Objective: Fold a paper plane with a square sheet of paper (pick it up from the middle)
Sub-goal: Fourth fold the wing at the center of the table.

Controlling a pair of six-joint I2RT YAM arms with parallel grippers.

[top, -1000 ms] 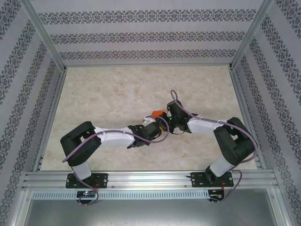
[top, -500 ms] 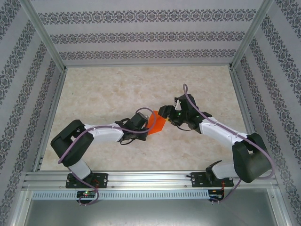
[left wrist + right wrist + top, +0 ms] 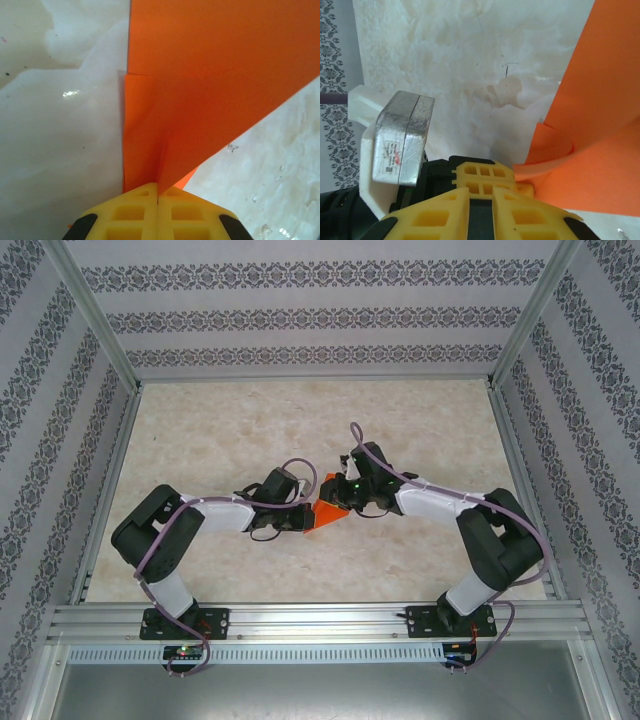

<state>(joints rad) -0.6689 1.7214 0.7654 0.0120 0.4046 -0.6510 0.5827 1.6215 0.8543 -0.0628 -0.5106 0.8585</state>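
- Item, left gripper [image 3: 157,192]: in the left wrist view I am seeing its yellow lattice fingers pressed tight together, pinching a creased corner of the sheet where two layers meet.
- Item, thin bright orange square sheet of paper [image 3: 215,75]: it is already creased into an angular, layered shape. It is sitting at mid-table between the two grippers, fanning out from the left pinch. I cannot tell whether its lower edge is touching the surface.
- Item, right gripper [image 3: 481,200]: a narrow dark slot is showing between its yellow fingers. The sheet's curled edge is lying against the left gripper's fingers, not plainly inside the slot. It is not gripping anything yet.
- Risk, tearing: I am judging that if the right arm pulls away while the left is clamping this hard, the thin paper could rip at the crease.
- Risk, missed grasp: if the right jaws are closing beside the edge and not on it, the next fold would be running crooked or not forming at all.
- Risk, crumpling: the two wrists are working nearly nose to nose, so any inward push would be buckling the loose flap between them.
- Room, pale marbled table [image 3: 230,430]: bare surface is lying open on the far side and to both flanks.
- Edges, aluminium frame rails [image 3: 110,470]: these are standing well apart from both grippers, so I am expecting free travel outward and little inward.
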